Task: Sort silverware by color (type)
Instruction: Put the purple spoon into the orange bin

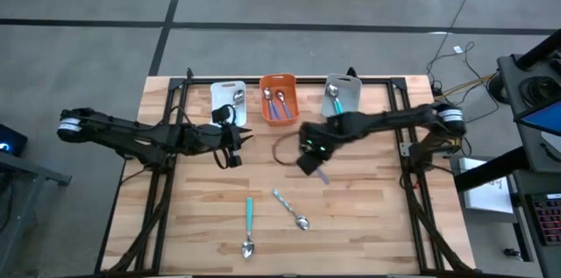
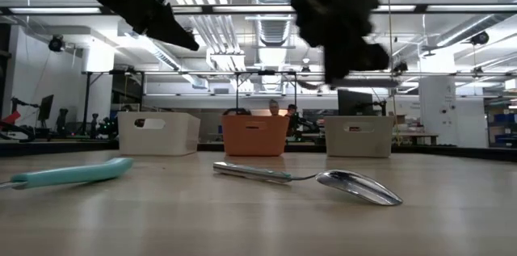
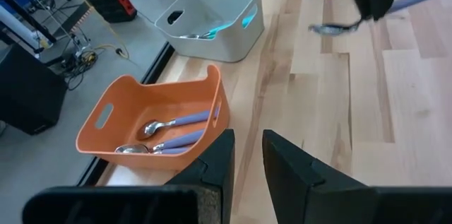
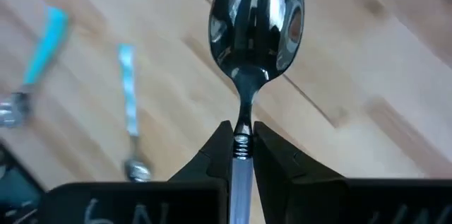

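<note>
Purple spoon [image 4: 256, 19] handle sticking out below right gripper [image 4: 242, 146] fingers; white bin [image 1: 227, 101] contents indistinct.

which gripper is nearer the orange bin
Left, though not by much. The right gripper, shut on a purple spoon, hangs just beside the orange bin; the left gripper hangs slightly nearer.

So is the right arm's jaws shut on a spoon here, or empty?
Shut on a spoon. In the right wrist view the right gripper pinches the spoon at its neck; from above, its purple handle sticks out beneath the gripper, off the table.
</note>
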`<state>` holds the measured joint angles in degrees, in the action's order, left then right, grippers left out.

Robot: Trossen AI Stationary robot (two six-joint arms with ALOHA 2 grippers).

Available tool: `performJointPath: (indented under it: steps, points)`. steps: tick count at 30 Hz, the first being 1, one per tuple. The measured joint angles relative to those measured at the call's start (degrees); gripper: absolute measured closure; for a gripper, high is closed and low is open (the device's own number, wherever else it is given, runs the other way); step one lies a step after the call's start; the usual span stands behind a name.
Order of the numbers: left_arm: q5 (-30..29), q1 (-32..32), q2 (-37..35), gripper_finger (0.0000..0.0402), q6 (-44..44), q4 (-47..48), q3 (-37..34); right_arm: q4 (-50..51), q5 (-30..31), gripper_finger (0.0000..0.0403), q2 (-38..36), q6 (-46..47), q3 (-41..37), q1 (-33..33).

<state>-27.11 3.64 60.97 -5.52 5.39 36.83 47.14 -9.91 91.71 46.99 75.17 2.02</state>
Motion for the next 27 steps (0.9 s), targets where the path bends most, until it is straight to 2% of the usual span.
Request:
performJointPath:
  steps: [4, 12, 17, 27]
  points:
    - [0.0, 0.0, 0.0, 0.0345, 0.04, 0.65, -0.01, 2.39, -2.42, 0.0379, 7.48, -7.87, 10.22, 3.71]
    - [0.0, 0.0, 0.0, 0.0345, 0.22, 1.97, 0.01, 10.9, -2.31, 0.0379, 20.28, -19.67, 31.17, 11.24]
    - [-0.21, 0.0, 0.0, 0.0345, 0.22, 2.18, -0.01, 12.54, -2.11, 0.0379, 27.54, -22.09, 41.84, 16.6]
    - [-1.31, 0.0, 0.0, 0.0345, 0.22, 2.34, -0.01, 14.37, -3.06, 0.0379, 40.5, -20.9, 59.97, 27.64]
